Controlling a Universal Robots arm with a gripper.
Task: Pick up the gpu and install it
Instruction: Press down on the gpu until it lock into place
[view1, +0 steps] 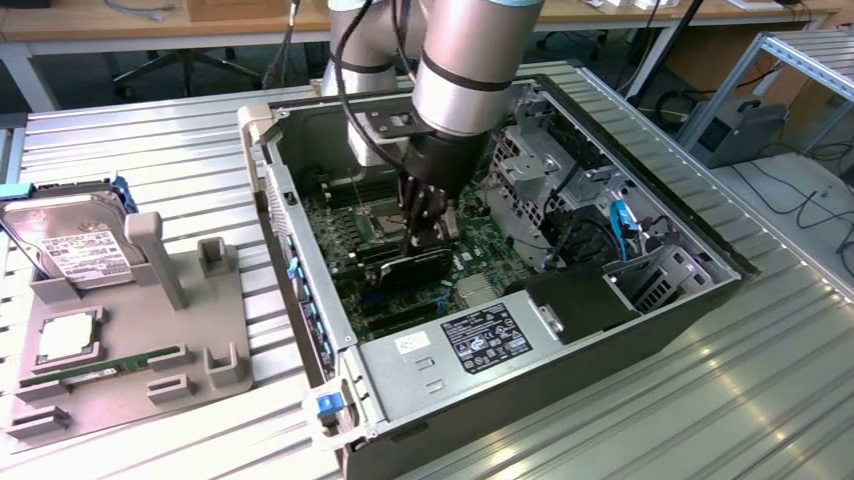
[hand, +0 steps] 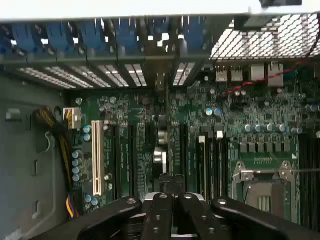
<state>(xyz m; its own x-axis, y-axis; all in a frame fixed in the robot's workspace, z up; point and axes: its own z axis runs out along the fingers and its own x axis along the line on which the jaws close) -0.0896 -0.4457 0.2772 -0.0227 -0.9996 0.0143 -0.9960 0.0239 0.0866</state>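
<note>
gripper (view1: 424, 235) down inside open computer case (view1: 667, 300), clenched on the gpu (view1: 411, 268), black card held edge-on just above the motherboard (view1: 350, 235), in wrist view gpu (hand: 161, 150) lined over the expansion slots, hard drive (view1: 80, 250) on grey holder beside the case

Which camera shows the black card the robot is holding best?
The exterior view: the gpu shows its black face, held by the end effector low inside the computer case. The wrist view sees it edge-on, a thin strip over the motherboard.
</note>
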